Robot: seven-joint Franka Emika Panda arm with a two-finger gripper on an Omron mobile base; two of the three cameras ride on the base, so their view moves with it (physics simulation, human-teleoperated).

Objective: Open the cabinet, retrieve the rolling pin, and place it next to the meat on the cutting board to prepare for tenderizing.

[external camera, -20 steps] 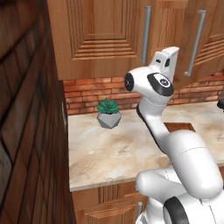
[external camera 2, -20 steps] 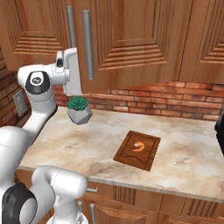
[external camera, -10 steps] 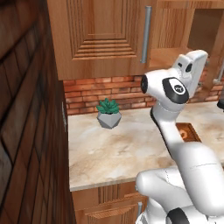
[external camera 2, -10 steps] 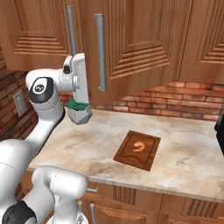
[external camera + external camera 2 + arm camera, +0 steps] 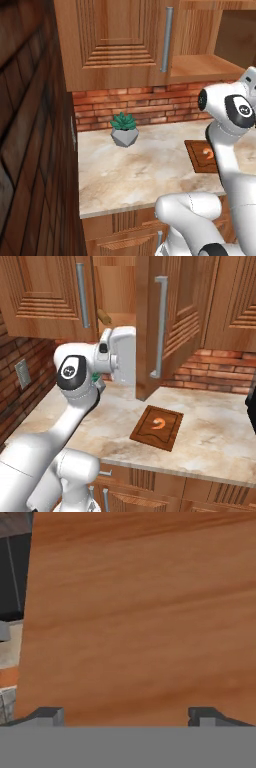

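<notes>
**Cabinet door swung out, rolling pin waiting on the shelf**

The cabinet [image 5: 150, 331] stands open: its door juts out over the bench, at a slant to the right base view, with the long grey bar handle [image 5: 160, 326] on its face. Inside, at the back left of the plank shelf [image 5: 200, 67], one end of the rolling pin [image 5: 104, 316] pokes out, a tan wooden cylinder with a narrower handle. The gripper [image 5: 125, 714] is spread wide and holds nothing; in the hand view its tips sit close against the plain wood of the door.

The pin looks rigid, light and not fragile, but smooth and round, so it is likely to roll on the shelf or slip if pinched near an end. The safest hold is probably across the thick middle of the barrel, jaws square to its length, so it stays balanced; the handles are too slim for a firm hold. How much of the pin lies behind the left door cannot be told.

The open door leaves the way clear: it hangs to the right of the shelf opening, and the hand is already left of it. On the bench, the cutting board [image 5: 156, 428] lies near the front edge with the meat [image 5: 159, 422] at its centre. A small potted plant [image 5: 124, 130] sits by the brick back wall, clear of the board.
</notes>
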